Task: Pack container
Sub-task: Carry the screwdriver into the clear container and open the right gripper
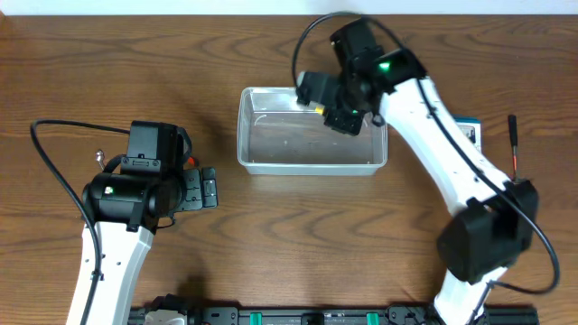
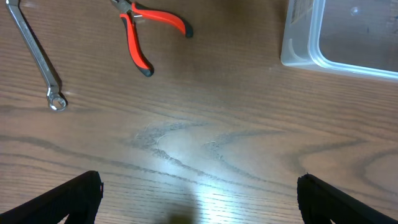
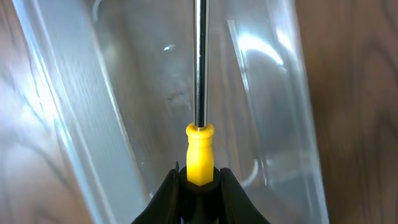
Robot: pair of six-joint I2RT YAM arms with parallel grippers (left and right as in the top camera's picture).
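Left fingers (image 2: 74,200): spread wide, empty, above brown wooden table (image 2: 205,118). Beyond: one red-handled pliers (image 2: 146,34), one silver wrench (image 2: 37,59). One clear rectangular plastic container (image 1: 271,168), mid-table, long axis left-right, opening up, rounded corners, rimmed. Right fingers (image 3: 163,202) clamp one yellow-handled steel-shaft screwdriver (image 3: 199,93) over container's interior.

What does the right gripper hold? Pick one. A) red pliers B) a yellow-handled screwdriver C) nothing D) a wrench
B: in the right wrist view the right gripper is clamped on the yellow handle of the screwdriver, with the shaft over the container.
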